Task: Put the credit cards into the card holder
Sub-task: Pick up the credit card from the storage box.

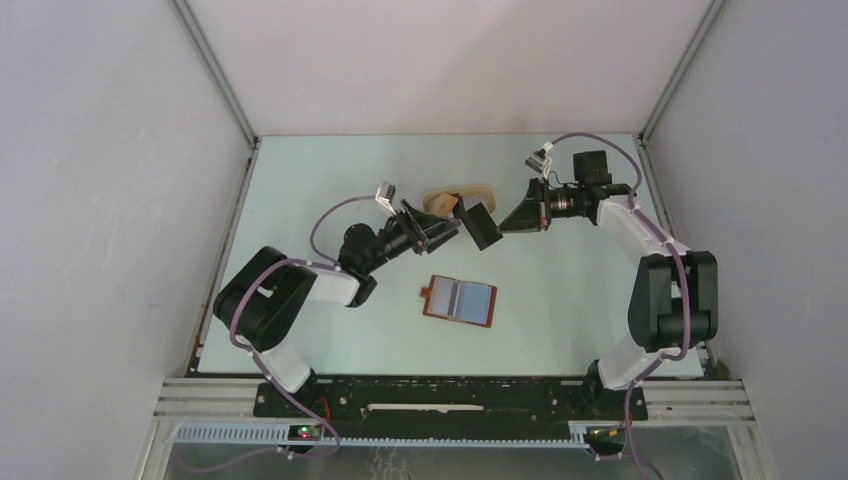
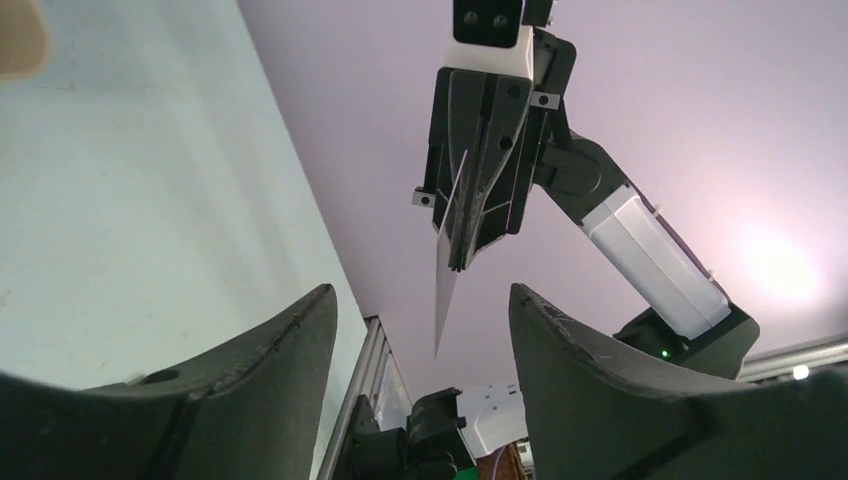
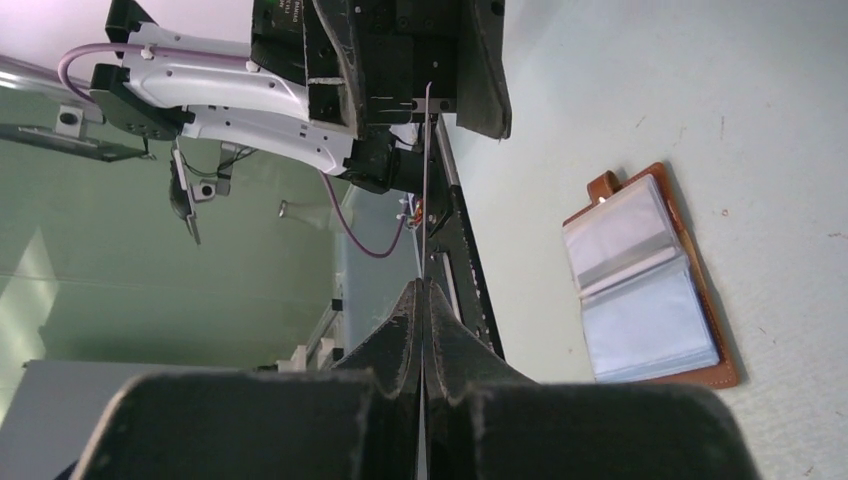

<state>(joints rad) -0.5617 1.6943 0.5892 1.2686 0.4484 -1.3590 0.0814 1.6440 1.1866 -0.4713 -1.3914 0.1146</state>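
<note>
Black rail [image 1: 450, 397] at near edge carries both arm bases. L arm [image 1: 290, 300] runs from near-left corner up and inward, elbow bent, wrist pointing toward table centre. R arm [image 1: 670, 290] rises at near-right, folds back along the right side, forearm turned inward toward L arm.

Card holder [image 1: 459, 300] lies flat on table [image 1: 580, 300], between the two arms and nearer than both grippers. It is open, with a reddish-brown leather border, snap tab at its left end and clear grey-blue pockets facing up. In the R wrist view [image 3: 645, 290] its pockets show no distinct card, though contents are hard to tell.

Left gripper [image 1: 447, 228] is released: fingers spread wide in its own cam [image 2: 420, 300], touching nothing. Right gripper [image 1: 503, 222] is clenched on one credit card [image 1: 480, 226], pinched at one end, the rest sticking out toward L gripper. Card is thin, grey and seen edge-on in both wrist cams [image 2: 445, 290] [image 3: 426, 180]. It is clear of the table, and its free end is in the gap between the L fingers.

Tan tray [image 1: 437, 200] sits just beyond the grippers, partly hidden by the card. Open table lies L, R and near of the holder. The far wall stands right at the table's far edge and side frame posts [image 1: 215, 80] flank the table.
</note>
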